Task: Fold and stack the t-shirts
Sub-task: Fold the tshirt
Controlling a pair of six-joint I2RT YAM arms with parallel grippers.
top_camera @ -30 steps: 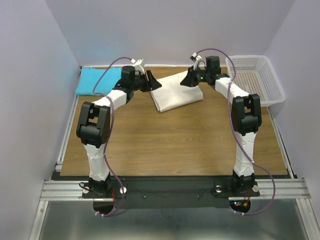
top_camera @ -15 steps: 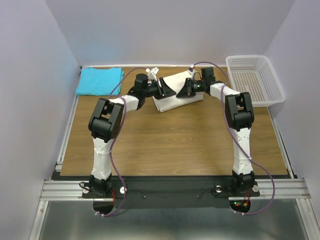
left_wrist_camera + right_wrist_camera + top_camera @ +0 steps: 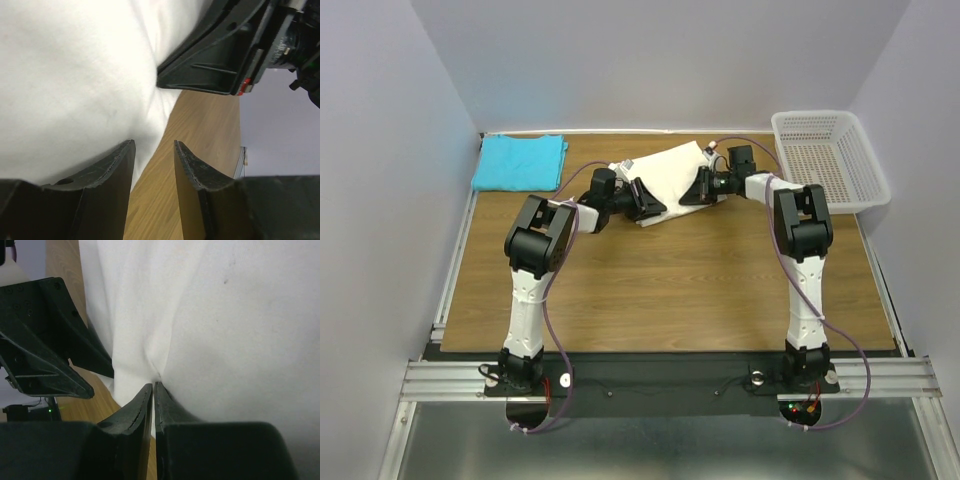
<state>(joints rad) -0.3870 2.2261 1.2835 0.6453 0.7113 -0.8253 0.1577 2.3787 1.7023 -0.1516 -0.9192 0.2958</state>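
Observation:
The cream-white t-shirt (image 3: 665, 168) lies folded at the back middle of the table, and it fills the wrist views (image 3: 65, 75) (image 3: 235, 315). My left gripper (image 3: 653, 206) (image 3: 153, 144) is open at its front left corner, with the cloth edge beside one finger and bare wood in the gap. My right gripper (image 3: 693, 194) (image 3: 153, 384) is shut on the shirt's front edge, where the cloth puckers at its tips. The turquoise t-shirt (image 3: 520, 162) lies folded at the back left, apart from both grippers.
A white mesh basket (image 3: 876, 186) stands at the back right corner. The wooden table (image 3: 670, 280) ends at grey walls on three sides. The two grippers face each other closely, each in the other's wrist view: the left gripper (image 3: 45, 355), the right gripper (image 3: 220, 60).
Both grippers came in and down onto the white shirt's front edge, the left one moving right. The right jaws stayed shut, the left jaws narrowed, and the shirt shifted slightly.

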